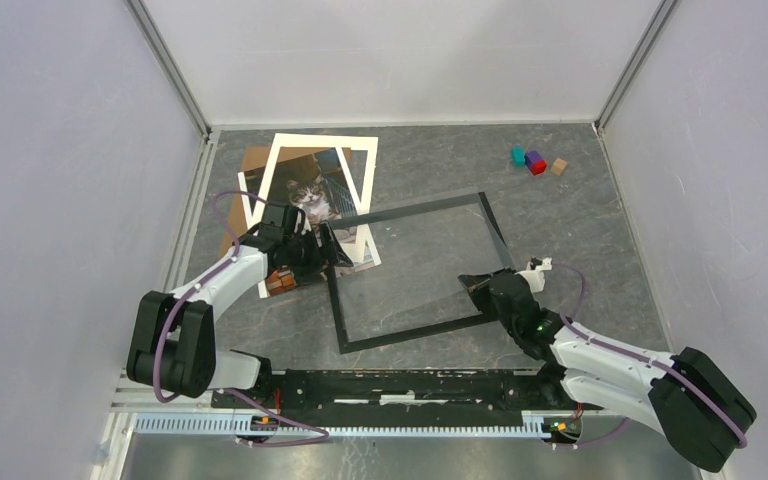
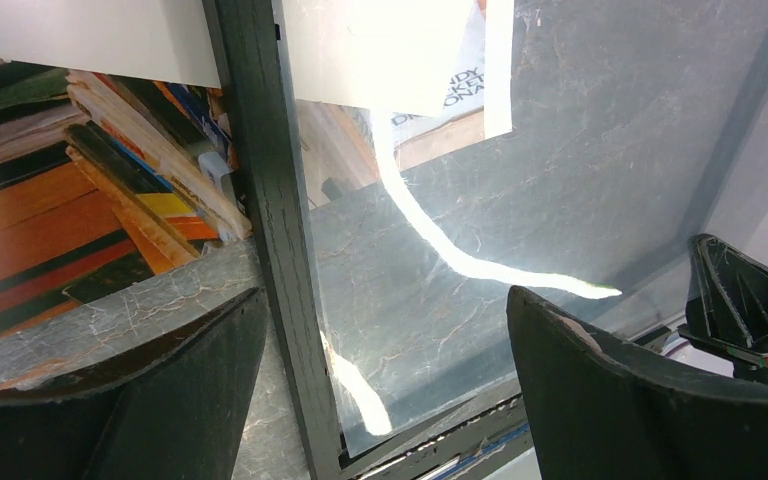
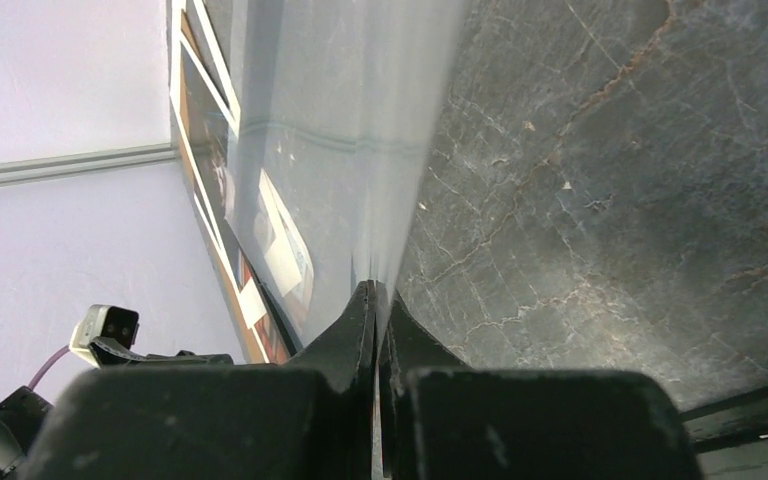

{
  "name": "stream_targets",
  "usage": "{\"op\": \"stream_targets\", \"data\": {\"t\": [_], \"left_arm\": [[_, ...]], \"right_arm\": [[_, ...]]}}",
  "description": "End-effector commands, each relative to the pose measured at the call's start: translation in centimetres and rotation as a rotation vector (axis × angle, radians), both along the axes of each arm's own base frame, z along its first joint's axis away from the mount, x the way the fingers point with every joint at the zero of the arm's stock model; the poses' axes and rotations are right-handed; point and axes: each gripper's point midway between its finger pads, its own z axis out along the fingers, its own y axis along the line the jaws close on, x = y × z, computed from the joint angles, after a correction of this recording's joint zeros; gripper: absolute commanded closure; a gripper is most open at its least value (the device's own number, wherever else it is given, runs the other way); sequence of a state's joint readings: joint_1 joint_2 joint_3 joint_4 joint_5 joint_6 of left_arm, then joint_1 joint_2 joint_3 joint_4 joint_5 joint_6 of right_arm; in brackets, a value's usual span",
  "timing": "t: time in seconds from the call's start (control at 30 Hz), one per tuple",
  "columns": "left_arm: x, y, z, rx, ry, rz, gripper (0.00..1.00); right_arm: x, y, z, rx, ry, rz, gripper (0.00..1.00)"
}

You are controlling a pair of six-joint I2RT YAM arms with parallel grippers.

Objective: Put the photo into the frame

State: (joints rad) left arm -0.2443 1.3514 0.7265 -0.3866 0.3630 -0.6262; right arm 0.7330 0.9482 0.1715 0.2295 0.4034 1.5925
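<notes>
The black frame [image 1: 412, 332] lies flat mid-table; in the left wrist view its left bar [image 2: 270, 200] runs between my fingers. The cat photo [image 1: 305, 195] lies at the back left, partly under a white mat [image 1: 322, 146]; its bookshelf part [image 2: 60, 200] shows in the left wrist view. My left gripper [image 1: 335, 250] [image 2: 385, 300] hovers open over the frame's left bar with nothing between its fingers. My right gripper [image 1: 475, 284] [image 3: 375, 292] is shut on the right edge of a clear sheet [image 3: 340, 150] that lies over the frame opening [image 2: 440, 290].
A brown backing board [image 1: 254, 160] lies under the photo and mat. Small teal [image 1: 517, 155], blue-red [image 1: 535, 162] and tan [image 1: 559, 167] blocks sit at the back right. White walls enclose the table on three sides.
</notes>
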Motion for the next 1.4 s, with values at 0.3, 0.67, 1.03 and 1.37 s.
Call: {"op": "stream_targets", "data": {"t": [0.3, 0.67, 1.03, 1.37], "left_arm": [[1.5, -0.1, 1.1, 0.004, -0.065, 0.001, 0.05], [1.5, 0.0, 1.1, 0.006, -0.063, 0.003, 0.05], [1.6, -0.2, 1.2, -0.003, -0.067, 0.002, 0.05], [1.5, -0.2, 1.3, -0.005, -0.070, 0.001, 0.04]], "right_arm": [[-0.6, -0.2, 0.5, -0.007, 0.027, 0.006, 1.00], [-1.4, -0.4, -0.4, -0.018, 0.060, 0.018, 1.00], [-1.9, -0.3, -0.7, -0.017, 0.076, 0.010, 1.00], [-2.2, -0.6, -0.8, -0.032, 0.074, -0.006, 1.00]]}}
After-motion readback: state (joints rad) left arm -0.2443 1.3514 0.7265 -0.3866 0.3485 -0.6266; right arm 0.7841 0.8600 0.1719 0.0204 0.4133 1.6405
